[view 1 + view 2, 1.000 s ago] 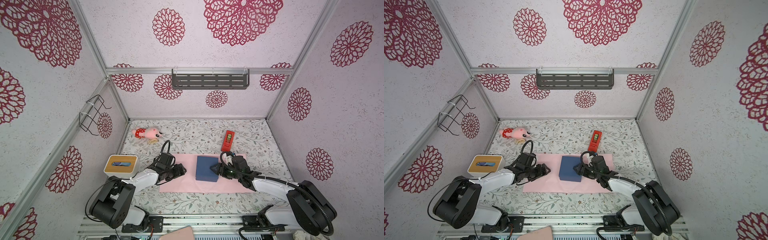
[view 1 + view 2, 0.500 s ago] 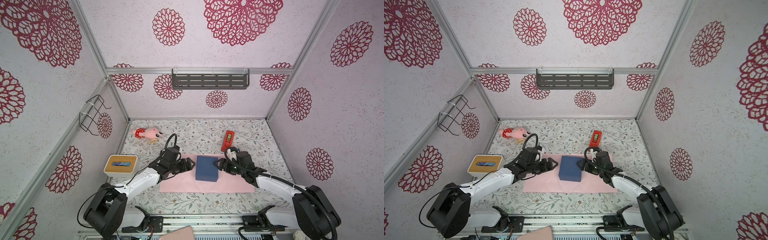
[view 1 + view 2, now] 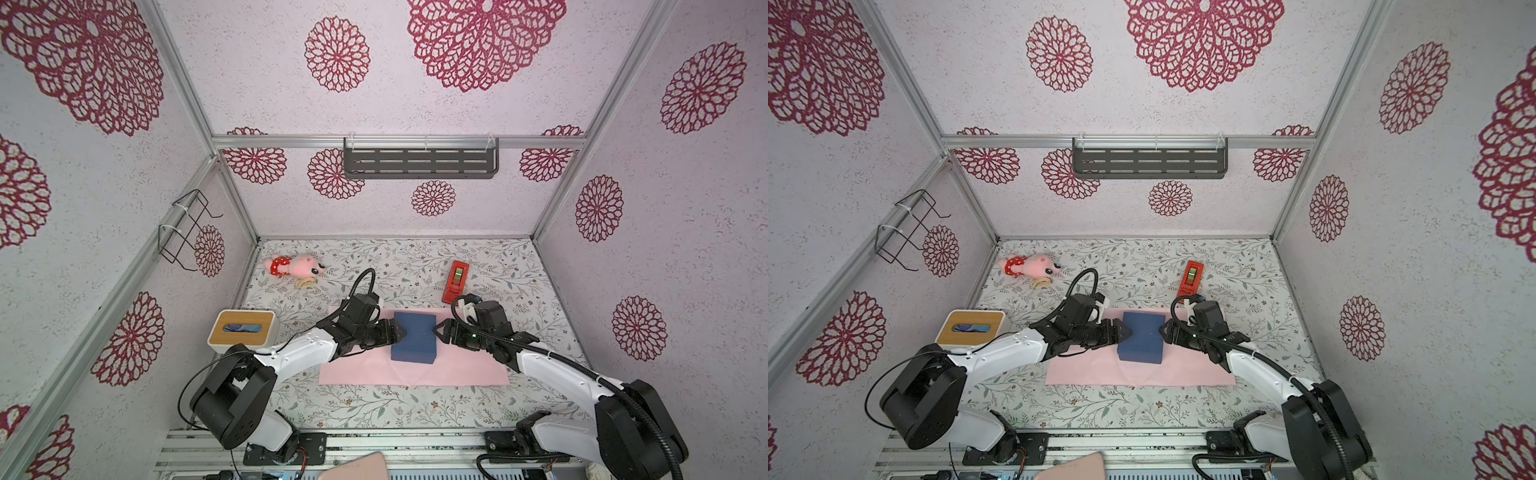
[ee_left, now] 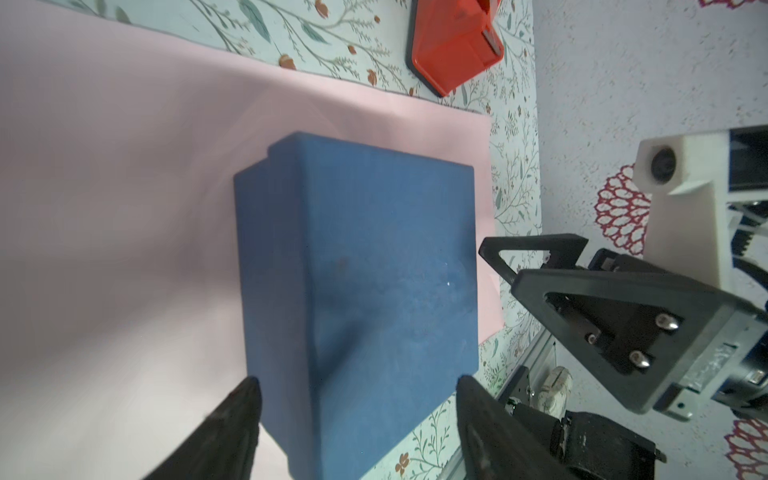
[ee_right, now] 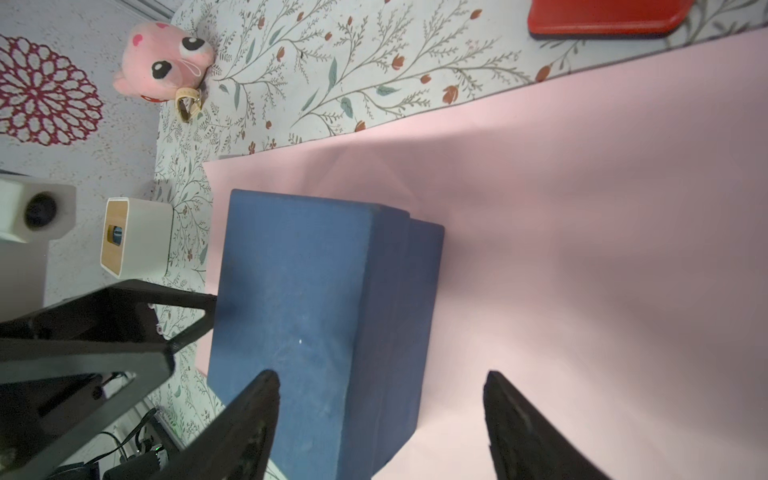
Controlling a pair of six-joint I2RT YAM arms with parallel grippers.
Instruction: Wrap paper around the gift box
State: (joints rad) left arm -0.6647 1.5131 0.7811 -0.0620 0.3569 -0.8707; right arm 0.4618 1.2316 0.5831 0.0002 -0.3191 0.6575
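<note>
In both top views the gift box is sitting on the pink paper, nearer the sheet's far edge than its near one, and the sheet is lying flat on the desk. The left jaws are standing wide at the box's left side and the right jaws are standing wide at its right side, each holding nothing (whether the tips are touching the box I cannot tell from up here).

In the left wrist view the gift box is lying just ahead of the spread tips.

In the right wrist view one tip is hanging over the top of the gift box, the other over bare paper.

By my reading, the arms are squaring the box on the sheet before any fold. Doing this well is calling for gentle, equal pushes from both sides, so the box is sliding without dragging or creasing the thin paper.
</note>
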